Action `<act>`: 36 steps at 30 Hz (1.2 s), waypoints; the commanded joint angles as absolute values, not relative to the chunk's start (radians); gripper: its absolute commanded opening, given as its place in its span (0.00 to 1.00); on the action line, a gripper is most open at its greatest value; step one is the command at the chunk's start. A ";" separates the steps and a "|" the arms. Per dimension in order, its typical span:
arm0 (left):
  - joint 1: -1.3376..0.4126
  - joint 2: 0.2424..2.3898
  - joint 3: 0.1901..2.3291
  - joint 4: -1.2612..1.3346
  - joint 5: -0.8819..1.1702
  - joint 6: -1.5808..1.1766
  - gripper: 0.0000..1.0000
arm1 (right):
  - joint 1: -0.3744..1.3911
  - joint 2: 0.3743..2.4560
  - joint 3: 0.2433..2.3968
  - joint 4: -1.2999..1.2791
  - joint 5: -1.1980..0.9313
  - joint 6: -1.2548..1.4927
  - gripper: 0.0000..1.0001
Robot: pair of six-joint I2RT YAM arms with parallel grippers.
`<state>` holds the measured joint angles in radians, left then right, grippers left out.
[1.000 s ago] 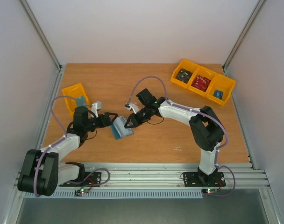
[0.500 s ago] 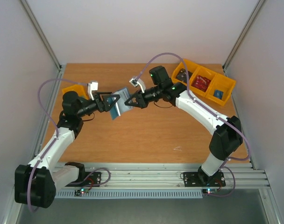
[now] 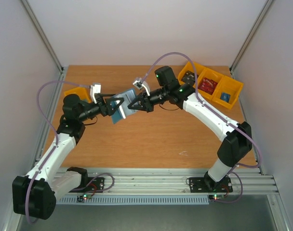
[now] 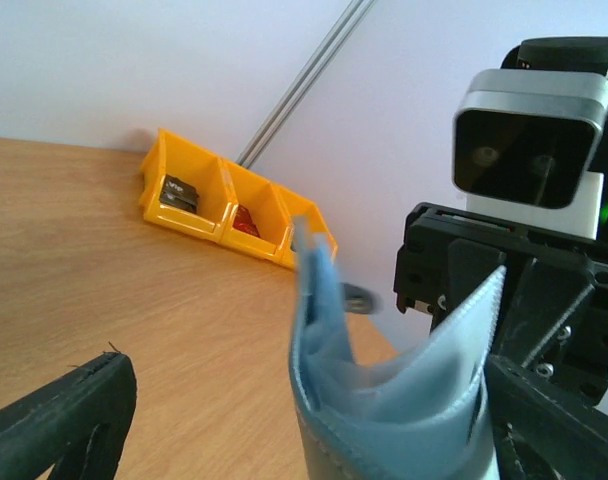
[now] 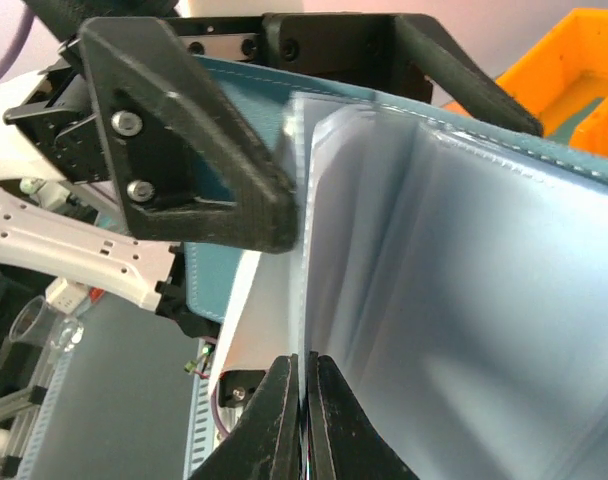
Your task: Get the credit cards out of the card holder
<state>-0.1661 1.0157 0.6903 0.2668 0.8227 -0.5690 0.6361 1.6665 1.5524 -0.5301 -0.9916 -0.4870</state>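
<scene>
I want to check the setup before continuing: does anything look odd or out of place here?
No. The card holder hangs in the air above the table, splayed open and bent. Only the right hand pinches it, by its pale inner lining; the left hand stands open around it.

The card holder [image 4: 404, 400] is cut off below, flap blurred.
</scene>
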 commanded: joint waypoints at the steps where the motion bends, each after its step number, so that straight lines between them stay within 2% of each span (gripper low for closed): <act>1: -0.174 0.993 0.720 0.270 0.824 -0.561 0.89 | 0.680 1.600 1.590 -0.544 -1.085 -0.566 0.01; 4: -0.177 0.982 0.718 0.291 0.869 -0.573 0.79 | 0.689 1.598 1.590 -0.523 -1.093 -0.558 0.01; 6: -0.178 0.973 0.719 0.302 0.907 -0.572 0.70 | 0.689 1.597 1.586 -0.511 -1.091 -0.550 0.01; 8: -0.178 0.965 0.717 0.312 0.944 -0.567 0.55 | 0.689 1.595 1.588 -0.508 -1.088 -0.548 0.01; 9: -0.178 0.961 0.716 0.313 0.956 -0.562 0.42 | 0.688 1.594 1.587 -0.508 -1.087 -0.549 0.01; 11: -0.178 0.950 0.714 0.310 0.962 -0.559 0.25 | 0.687 1.590 1.585 -0.518 -1.072 -0.558 0.01; 14: -0.178 0.941 0.712 0.304 0.969 -0.553 0.08 | 0.680 1.582 1.585 -0.538 -1.060 -0.562 0.01; 16: -0.178 0.939 0.712 0.301 0.965 -0.549 0.01 | 0.670 1.577 1.591 -0.558 -1.049 -0.560 0.06; 20: -0.176 0.931 0.712 0.298 0.961 -0.536 0.00 | 0.635 1.562 1.610 -0.624 -1.028 -0.577 0.24; 27: -0.176 0.925 0.709 0.297 0.952 -0.507 0.00 | 0.570 1.538 1.672 -0.712 -0.911 -0.587 0.38; 29: -0.176 0.925 0.710 0.296 0.953 -0.502 0.00 | 0.565 1.542 1.694 -0.730 -0.838 -0.574 0.49; 31: -0.176 0.924 0.711 0.296 0.958 -0.498 0.00 | 0.558 1.552 1.707 -0.732 -0.795 -0.550 0.66; 36: -0.176 0.919 0.710 0.298 0.970 -0.487 0.00 | 0.551 1.607 1.726 -0.720 -0.847 -0.501 0.97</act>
<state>-0.1783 0.9356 0.6964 0.2726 0.9554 -0.5117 0.5552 1.5681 1.7054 -0.7086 -0.8455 -0.5407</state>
